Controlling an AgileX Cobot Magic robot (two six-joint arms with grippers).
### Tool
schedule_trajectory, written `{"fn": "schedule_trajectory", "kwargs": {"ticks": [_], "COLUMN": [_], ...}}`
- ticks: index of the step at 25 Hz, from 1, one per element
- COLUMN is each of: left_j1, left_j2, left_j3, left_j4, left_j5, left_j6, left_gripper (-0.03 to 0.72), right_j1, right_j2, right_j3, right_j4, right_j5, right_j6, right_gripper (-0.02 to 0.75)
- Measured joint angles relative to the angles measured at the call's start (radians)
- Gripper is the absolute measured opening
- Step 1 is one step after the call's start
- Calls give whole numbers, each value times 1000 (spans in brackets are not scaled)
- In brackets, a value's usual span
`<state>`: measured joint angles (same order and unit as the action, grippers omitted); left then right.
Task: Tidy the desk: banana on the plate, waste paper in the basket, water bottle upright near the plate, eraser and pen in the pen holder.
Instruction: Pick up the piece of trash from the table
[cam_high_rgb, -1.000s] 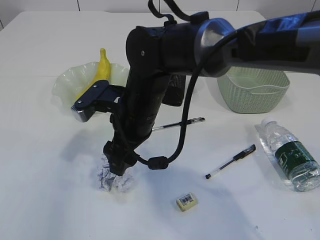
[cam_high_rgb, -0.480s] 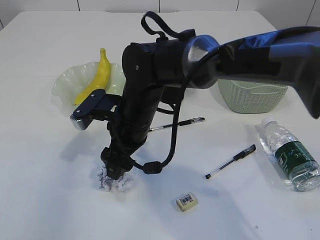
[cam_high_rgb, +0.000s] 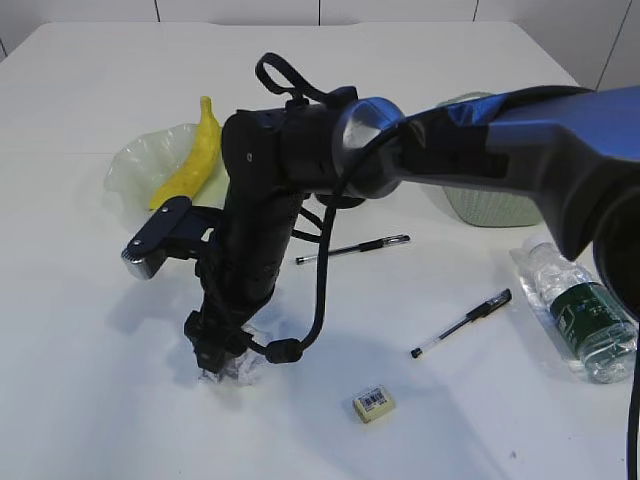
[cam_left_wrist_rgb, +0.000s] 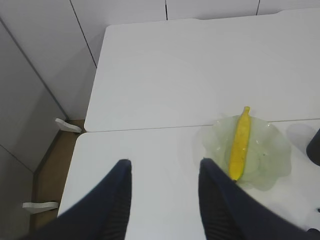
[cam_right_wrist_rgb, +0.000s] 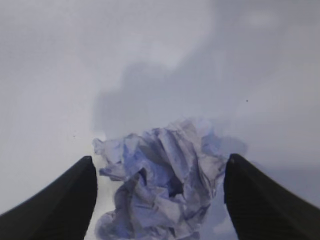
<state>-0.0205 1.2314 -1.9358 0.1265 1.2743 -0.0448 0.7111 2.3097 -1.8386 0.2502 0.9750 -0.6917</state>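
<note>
Paper is the thing in hand here: the waste paper (cam_right_wrist_rgb: 162, 182), a crumpled white ball, lies on the desk (cam_high_rgb: 90, 400) at the near left, right under the right gripper (cam_high_rgb: 215, 355). In the right wrist view its two dark fingers (cam_right_wrist_rgb: 60, 200) stand wide apart with the ball between them, a gap showing on each side, so nothing is gripped yet.

By the look of it the ball is very light, soft and springy. It should crush inward under a squeeze and not slip, and there is nothing to break. The best hold is probably across its thickest middle, low enough that the fingers close on the bulk and not on a loose outer flap that could tear or unfold. Being so light, it could be nudged aside if one finger touches first.

The left gripper (cam_left_wrist_rgb: 165, 200) hangs partly open over bare desk, holding nothing.

The banana (cam_high_rgb: 192, 160) already lies on the plate (cam_high_rgb: 135, 160) at the far left. The basket (cam_high_rgb: 490, 205), where the paper belongs, sits far right, mostly hidden behind the arm.
</note>
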Motion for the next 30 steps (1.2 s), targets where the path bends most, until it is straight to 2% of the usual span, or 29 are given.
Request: {"fn": "schedule_trajectory", "kwargs": {"ticks": [5, 9, 14, 19, 21, 30], "left_j1": [0, 0, 0, 0, 0, 0], "left_j2": [0, 0, 0, 0, 0, 0], "left_j3": [0, 0, 0, 0, 0, 0], "left_j4": [0, 0, 0, 0, 0, -2], "left_j5": [0, 0, 0, 0, 0, 0], "left_j6": [0, 0, 0, 0, 0, 0], "left_gripper": [311, 311, 311, 309, 309, 309], "right_j1": [0, 0, 0, 0, 0, 0], "right_j2": [20, 33, 33, 33, 33, 35], "right_j3": [-2, -4, -4, -4, -4, -28], "right_j4": [-35, -50, -52, -52, -52, -26], "right_j5": [4, 6, 6, 6, 6, 28], "right_j6": [-2, -2, -2, -2, -2, 50], "right_gripper": [581, 509, 364, 162, 103, 81]}}
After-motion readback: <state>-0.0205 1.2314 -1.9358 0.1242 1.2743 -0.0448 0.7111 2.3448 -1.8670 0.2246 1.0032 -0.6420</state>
